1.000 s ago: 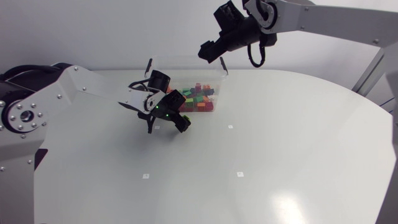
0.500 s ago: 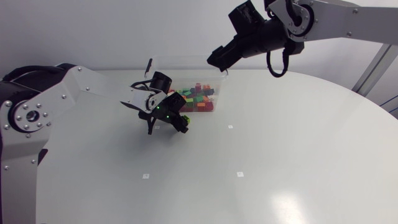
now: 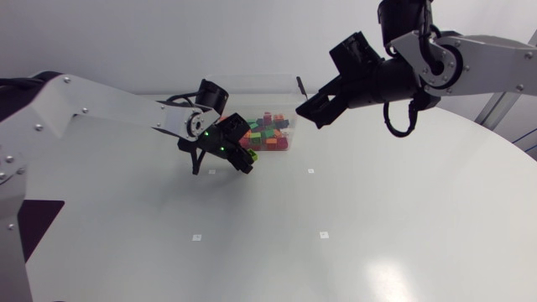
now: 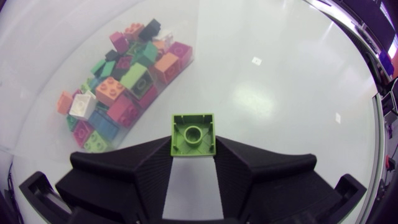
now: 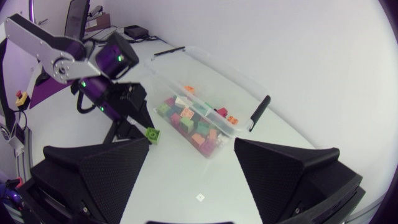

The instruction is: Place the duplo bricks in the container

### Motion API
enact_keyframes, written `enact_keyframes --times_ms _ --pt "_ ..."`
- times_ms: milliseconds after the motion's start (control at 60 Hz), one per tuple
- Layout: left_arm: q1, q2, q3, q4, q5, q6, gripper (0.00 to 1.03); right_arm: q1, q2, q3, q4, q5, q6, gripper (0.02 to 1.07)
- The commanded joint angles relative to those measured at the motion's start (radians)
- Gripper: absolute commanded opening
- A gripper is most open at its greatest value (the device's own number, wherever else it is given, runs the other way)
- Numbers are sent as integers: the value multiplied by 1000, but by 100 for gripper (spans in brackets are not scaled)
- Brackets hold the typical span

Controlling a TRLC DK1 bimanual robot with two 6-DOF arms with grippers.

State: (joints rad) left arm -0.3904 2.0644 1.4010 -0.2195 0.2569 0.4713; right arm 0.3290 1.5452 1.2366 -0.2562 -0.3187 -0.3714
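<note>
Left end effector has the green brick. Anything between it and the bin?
Only the bin's own clear near wall. The brick, held in the left end effector, sits outside that wall, so it has to go over the rim. The right end effector hangs open off the bin's end, apparently not over the opening.

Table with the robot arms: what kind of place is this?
Most likely a robot lab's test bench: the left arm and right arm hang over a white table, the left hand holds a green brick, and a clear container holds more bricks.
</note>
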Motion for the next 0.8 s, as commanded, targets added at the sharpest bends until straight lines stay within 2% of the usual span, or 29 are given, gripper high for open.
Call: enact_keyframes --times_ms 0,167,433,783 --pt "18 -98 -20 -21 19 10 28 -10 -17 -62 18 -6 -23 101" --pt "41 -187 3 -58 36 10 28 -11 -40 -144 44 -8 -27 101" --pt "67 -198 162 -107 56 0 28 -2 -48 -236 75 -6 -35 101" --pt "74 -35 443 -109 62 -77 28 41 -42 -296 90 23 -60 101"
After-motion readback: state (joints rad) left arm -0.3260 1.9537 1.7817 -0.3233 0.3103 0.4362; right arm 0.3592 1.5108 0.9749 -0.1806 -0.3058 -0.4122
